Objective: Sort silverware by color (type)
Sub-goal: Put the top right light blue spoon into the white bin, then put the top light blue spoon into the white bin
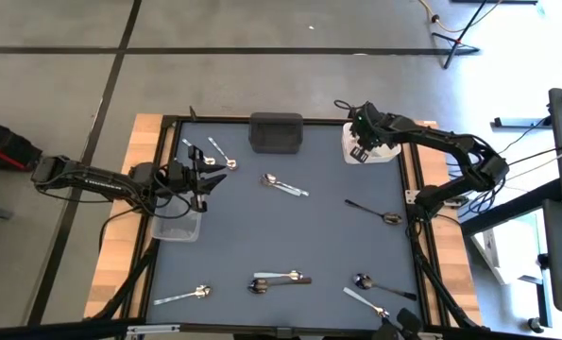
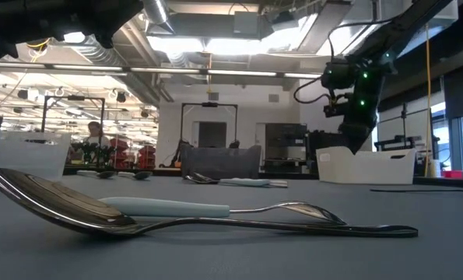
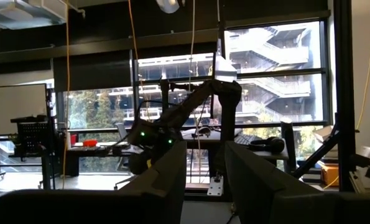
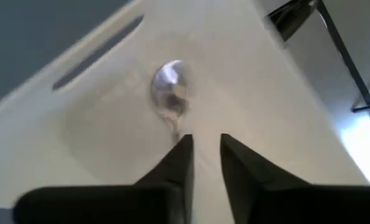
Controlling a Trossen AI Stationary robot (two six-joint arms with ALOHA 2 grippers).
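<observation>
Top-down cam first: my right gripper (image 1: 361, 142) is moving over the white bin (image 1: 386, 152) at the far right corner of the mat. The left gripper (image 1: 203, 176) sits at the left edge beside the clear bin (image 1: 177, 228), and just beyond its fingers lie two spoons (image 1: 212, 154). A black bin (image 1: 276, 131) sits at the far middle. The rest of the silverware is scattered loose: a silver spoon (image 1: 283, 185) mid-mat, a dark spoon (image 1: 374, 212) to its right, and several along the near edge (image 1: 279, 280).

Low cam: a big shiny spoon (image 2: 169, 214) fills the foreground, lying flat on the table (image 2: 418, 198). The right gripper (image 2: 354, 124) hangs over the white bin (image 2: 367, 166).

Left wrist cam: the fingers (image 3: 172, 165) point up at the room, spread apart with nothing between them.

Right wrist cam: looking straight down into the white bin (image 4: 247, 74), a silver spoon (image 4: 169, 93) lies on its floor. The fingers (image 4: 181, 158) stand slightly apart above its handle end, not pinching anything as far as I can see.
</observation>
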